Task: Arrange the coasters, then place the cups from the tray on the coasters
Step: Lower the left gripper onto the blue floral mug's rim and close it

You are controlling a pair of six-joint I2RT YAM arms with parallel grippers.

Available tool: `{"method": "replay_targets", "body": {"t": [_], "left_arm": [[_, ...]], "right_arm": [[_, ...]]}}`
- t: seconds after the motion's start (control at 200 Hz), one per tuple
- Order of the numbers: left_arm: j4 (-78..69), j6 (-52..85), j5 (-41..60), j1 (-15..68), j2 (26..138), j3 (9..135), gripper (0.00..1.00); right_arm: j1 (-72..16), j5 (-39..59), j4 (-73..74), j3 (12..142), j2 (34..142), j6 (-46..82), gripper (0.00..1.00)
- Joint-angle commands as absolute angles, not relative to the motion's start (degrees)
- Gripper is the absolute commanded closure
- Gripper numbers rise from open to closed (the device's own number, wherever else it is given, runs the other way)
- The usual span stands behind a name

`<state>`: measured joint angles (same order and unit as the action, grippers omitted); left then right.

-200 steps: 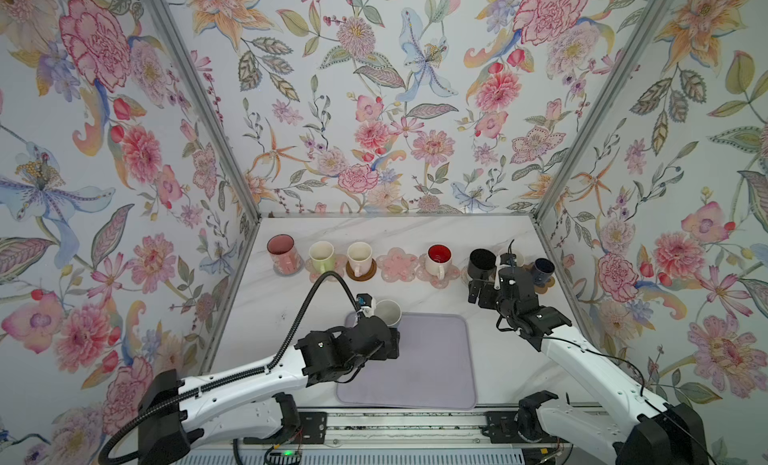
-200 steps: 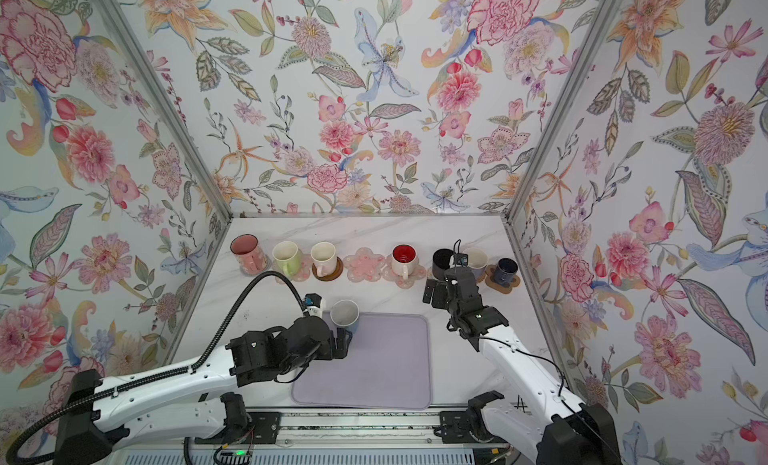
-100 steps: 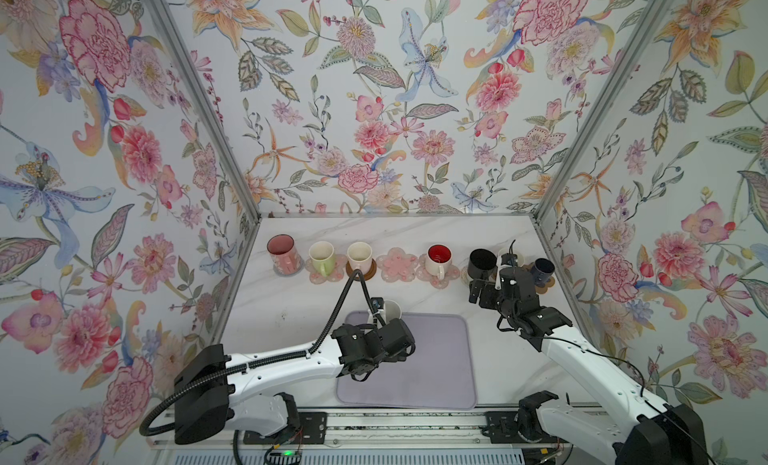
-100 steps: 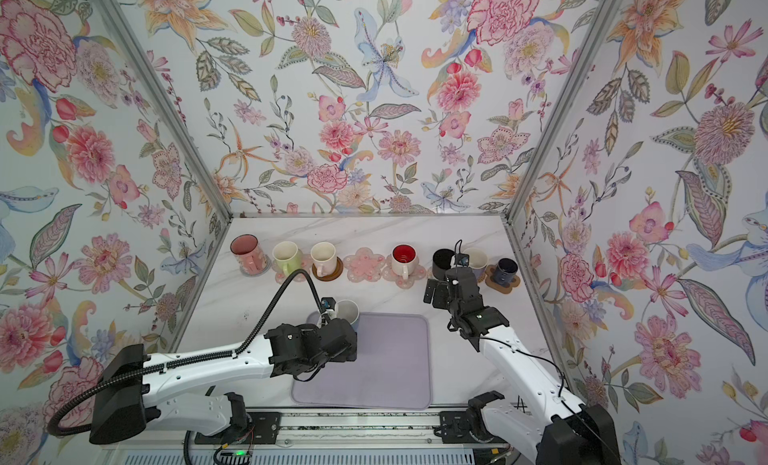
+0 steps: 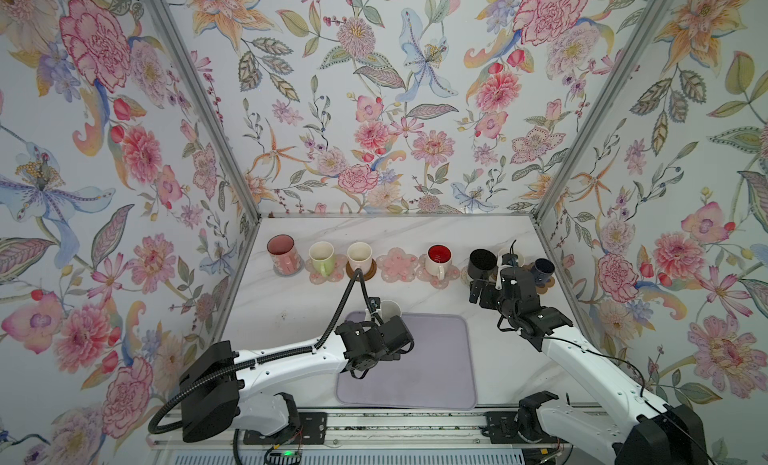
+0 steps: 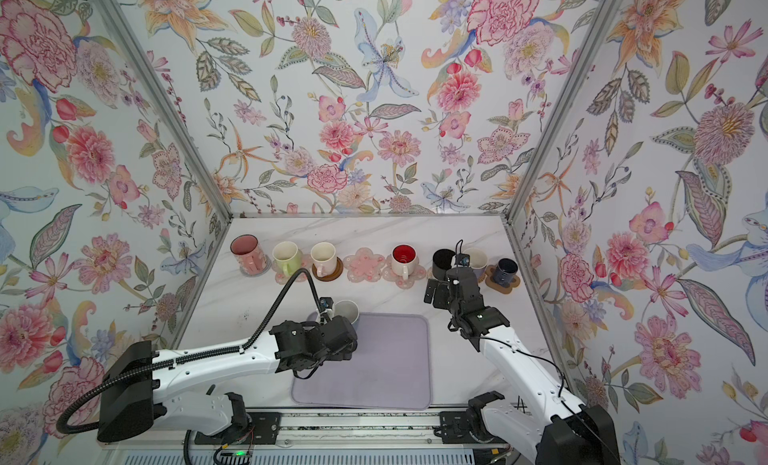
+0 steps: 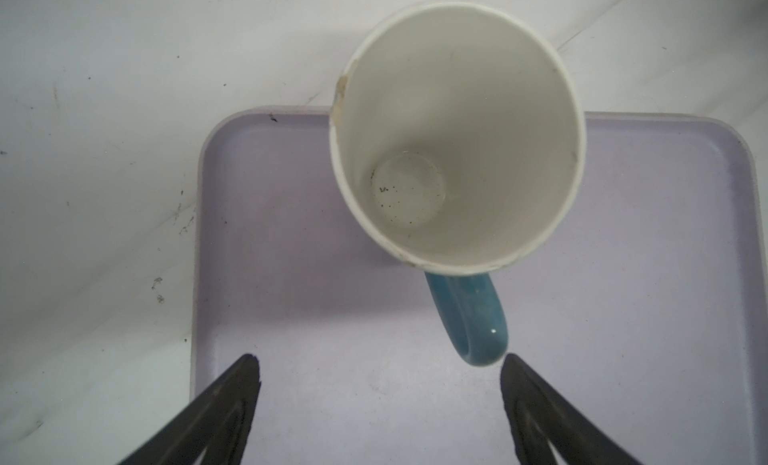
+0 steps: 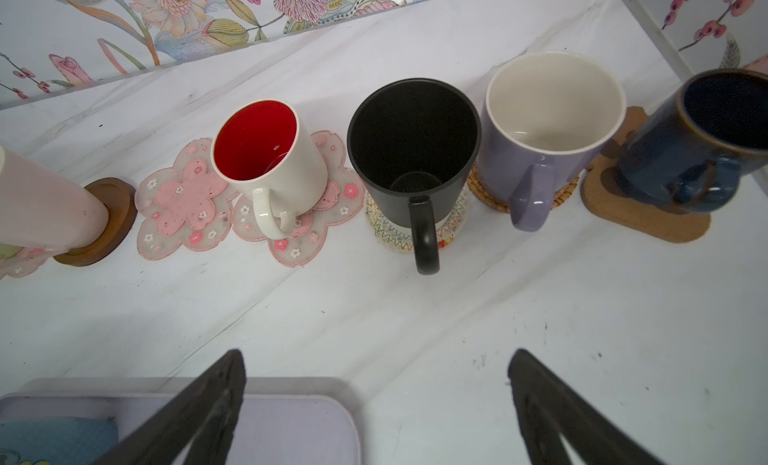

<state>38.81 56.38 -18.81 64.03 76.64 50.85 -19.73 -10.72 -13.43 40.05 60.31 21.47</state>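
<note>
On the white marble table [image 5: 291, 309] inside the flowered booth, the task is looking nearly finished. Seven are sitting on coasters [image 8: 644, 221] along the back: pink cup [image 5: 281, 253], lime-green cup [image 5: 322, 257], cream cup [image 5: 359, 256], red-lined cup [image 8: 270, 159], black cup [image 8: 411, 151], lavender cup [image 8: 540, 126], navy cup [image 8: 706, 130]. One flower coaster [image 5: 399, 264] is lying bare between cream and red-lined. The blue cup [image 7: 457, 151] is standing upright at a corner of the tray [image 7: 623, 276]. The left gripper [image 7: 380, 367] is hanging wide and empty, one tip just beside the cup's handle [image 7: 471, 317] — the right gripper [image 8: 376, 359] is hovering wide, holding nothing.

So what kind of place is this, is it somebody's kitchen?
Probably a robot test booth, not a kitchen: flowery wallpaper panels box in a marble table, and two robot arms sit on a rail at its front.
</note>
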Motion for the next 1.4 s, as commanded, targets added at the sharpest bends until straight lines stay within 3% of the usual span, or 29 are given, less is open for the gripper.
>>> {"method": "replay_targets", "body": {"t": [0.0,0.55,1.201,1.396], "left_arm": [[37.83,54.30,-18.83,63.16,74.11,49.31,0.09],[32.52,53.79,-14.21,63.46,80.55,51.29,0.09],[31.63,50.64,-13.97,61.26,83.81,52.33,0.24],[31.46,49.29,-13.21,60.76,85.21,53.17,0.36]], "right_arm": [[-19.27,-10.17,-13.16,39.51,60.13,22.02,0.01],[-18.46,-9.94,-13.40,38.76,59.16,21.89,0.01],[-17.41,-9.07,-13.44,38.32,58.97,21.77,0.01],[-17.14,-9.06,-13.49,38.23,58.73,21.53,0.01]]}}
